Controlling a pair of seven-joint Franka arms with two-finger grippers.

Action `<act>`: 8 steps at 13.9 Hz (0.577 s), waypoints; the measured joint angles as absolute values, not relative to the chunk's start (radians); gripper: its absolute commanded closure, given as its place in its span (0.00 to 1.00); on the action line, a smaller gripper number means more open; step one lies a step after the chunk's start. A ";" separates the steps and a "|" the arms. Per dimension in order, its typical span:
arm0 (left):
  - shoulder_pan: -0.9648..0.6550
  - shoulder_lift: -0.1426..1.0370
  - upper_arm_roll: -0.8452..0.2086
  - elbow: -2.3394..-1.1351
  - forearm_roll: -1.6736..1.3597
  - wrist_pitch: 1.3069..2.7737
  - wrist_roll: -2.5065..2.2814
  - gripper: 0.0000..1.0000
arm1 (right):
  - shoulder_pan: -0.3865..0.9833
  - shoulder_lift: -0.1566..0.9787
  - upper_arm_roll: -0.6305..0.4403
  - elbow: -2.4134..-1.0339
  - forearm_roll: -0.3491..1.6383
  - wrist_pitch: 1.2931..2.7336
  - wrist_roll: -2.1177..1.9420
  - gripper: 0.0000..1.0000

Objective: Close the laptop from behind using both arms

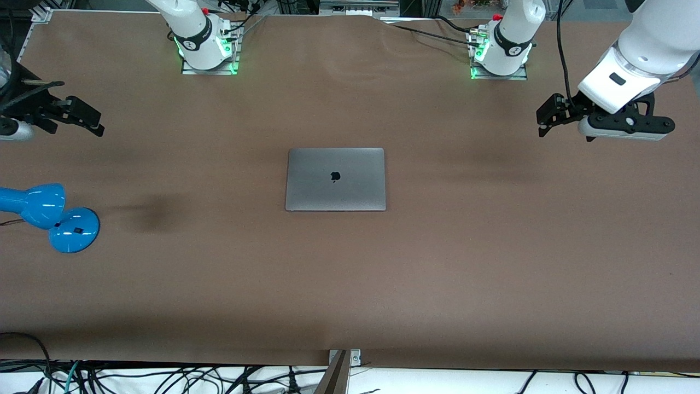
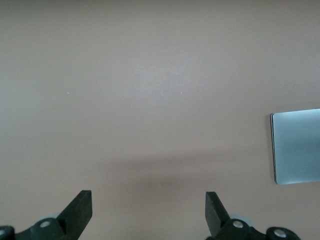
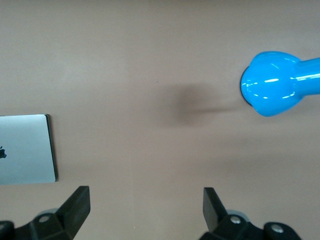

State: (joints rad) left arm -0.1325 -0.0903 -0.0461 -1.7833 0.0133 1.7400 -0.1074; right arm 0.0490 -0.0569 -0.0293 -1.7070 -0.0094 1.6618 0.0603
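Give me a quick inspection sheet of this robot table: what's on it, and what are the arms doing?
Surface: brown table, bare apart from two things.
Job's things: laptop lies shut and flat, logo up, mid-table.
Clutter: blue desk lamp at the right arm's end.
Grippers: left gripper open, holding nothing, over the left arm's end; right gripper open, holding nothing, over the right arm's end above the lamp. Neither touches the laptop.
Cables: black cables near the arm bases; a tangle below the table's near edge.
Surroundings: nothing seen clearly.
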 measured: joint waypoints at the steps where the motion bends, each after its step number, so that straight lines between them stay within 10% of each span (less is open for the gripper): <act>1: -0.133 -0.081 -0.046 -1.764 0.013 1.739 -0.107 0.00 | 0.046 -0.057 -0.022 -1.708 -0.009 1.662 0.060 0.00; 8: -0.206 -0.015 0.021 -1.570 0.013 1.624 -0.108 0.00 | 0.044 -0.037 -0.013 -1.708 -0.009 1.677 0.060 0.00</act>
